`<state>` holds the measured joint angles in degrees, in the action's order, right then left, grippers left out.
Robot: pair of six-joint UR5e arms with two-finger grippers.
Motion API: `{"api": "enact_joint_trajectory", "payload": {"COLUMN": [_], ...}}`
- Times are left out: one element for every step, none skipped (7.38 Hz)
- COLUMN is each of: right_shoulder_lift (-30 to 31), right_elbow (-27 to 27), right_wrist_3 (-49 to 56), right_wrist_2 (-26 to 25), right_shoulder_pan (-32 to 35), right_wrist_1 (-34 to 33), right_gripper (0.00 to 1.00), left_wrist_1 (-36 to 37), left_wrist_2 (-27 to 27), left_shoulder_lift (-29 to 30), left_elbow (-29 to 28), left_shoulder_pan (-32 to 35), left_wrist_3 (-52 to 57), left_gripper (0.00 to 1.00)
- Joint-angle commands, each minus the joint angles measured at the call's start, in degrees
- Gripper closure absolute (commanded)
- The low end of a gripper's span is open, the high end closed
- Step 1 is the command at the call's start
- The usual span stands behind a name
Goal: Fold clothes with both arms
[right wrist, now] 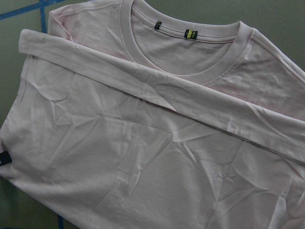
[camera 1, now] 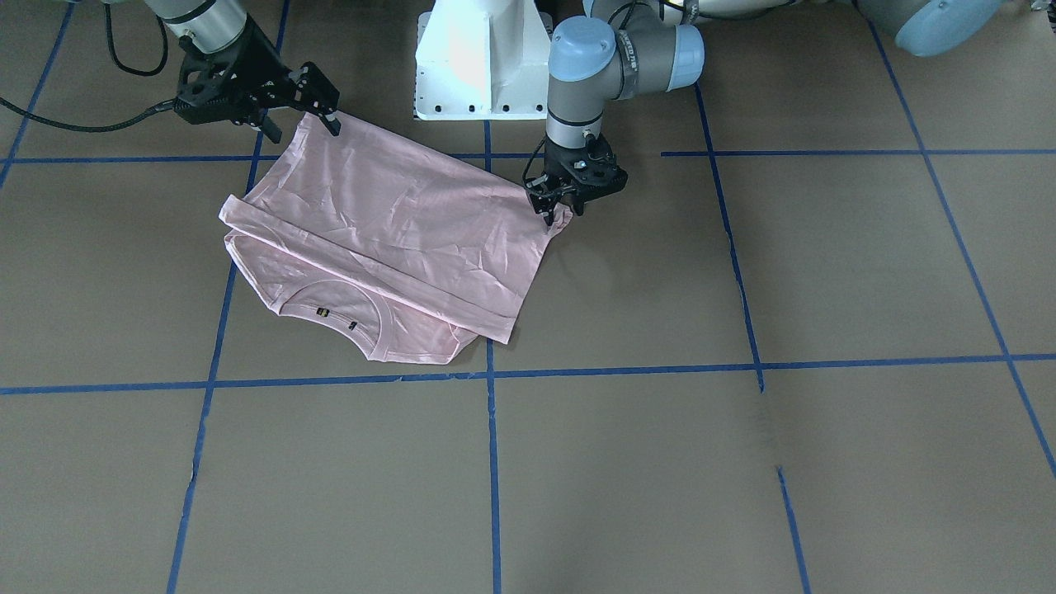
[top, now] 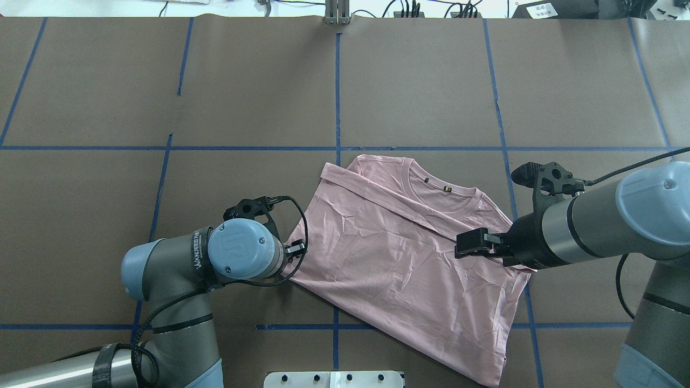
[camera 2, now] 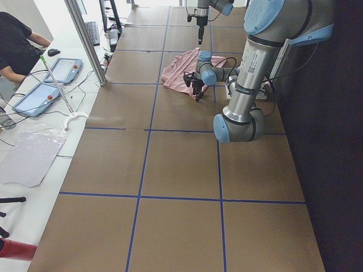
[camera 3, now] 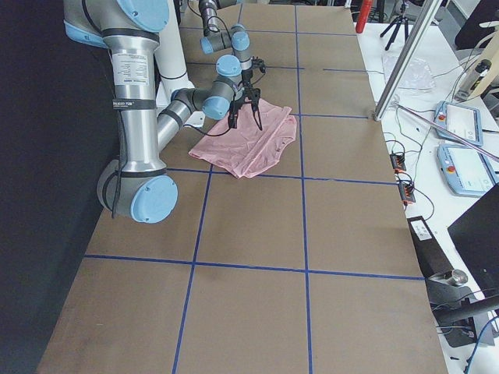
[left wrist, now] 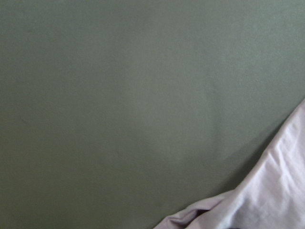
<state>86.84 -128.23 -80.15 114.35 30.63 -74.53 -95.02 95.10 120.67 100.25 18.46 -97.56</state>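
Overhead exterior: pink T-shirt (top: 399, 253), half-folded

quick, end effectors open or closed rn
Left end effector: looks closed on the T-shirt corner.
Right end effector: open, holding nothing.

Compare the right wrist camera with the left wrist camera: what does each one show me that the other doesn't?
Only the right wrist view shows the T-shirt's ribbed collar with a yellow label inside it, the hem band folded across below the collar, and a strip of blue tape. Only the left wrist view shows a bunched shirt corner at its bottom edge; bare table covering fills nearly all the rest. Both show the shirt's pale fabric lying on that covering, and neither shows any print.
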Motion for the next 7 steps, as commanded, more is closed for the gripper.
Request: {"api": "enact_joint_trajectory", "payload": {"right_shoulder_lift": [0.00,0.09,0.17,0.26,0.35,0.18,0.09], "right_elbow": [0.00,0.00,0.00,0.00,0.00,0.00,-0.09], "right_wrist_3": [0.00,0.00,0.00,0.00,0.00,0.00,0.00], "right_wrist_2": [-0.01,-0.09,-0.01,-0.09,-0.09,-0.18,-0.18], "right_shoulder_pan": [0.05,0.05,0.05,0.13,0.13,0.13,0.22], "right_wrist_1": [0.00,0.00,0.00,0.00,0.00,0.00,0.00], "right_gripper": [0.00,0.00,0.00,0.00,0.00,0.00,0.00], "left_wrist_1": [0.01,0.19,0.36,0.36,0.36,0.36,0.36], "left_wrist_2": [0.00,0.00,0.00,0.00,-0.17,-0.87,-1.05], "left_shoulder_lift": [-0.09,0.09,0.09,0.00,0.18,0.27,0.35], "left_elbow": [0.39,0.74,0.83,1.18,1.09,0.74,0.39], "left_shoulder_pan": [0.00,0.00,0.08,0.09,0.96,4.01,6.74], "left_wrist_3": [0.00,0.00,0.00,0.00,0.00,0.87,2.79], "left_gripper": [1.00,1.00,1.00,1.00,1.00,1.00,1.00]}}
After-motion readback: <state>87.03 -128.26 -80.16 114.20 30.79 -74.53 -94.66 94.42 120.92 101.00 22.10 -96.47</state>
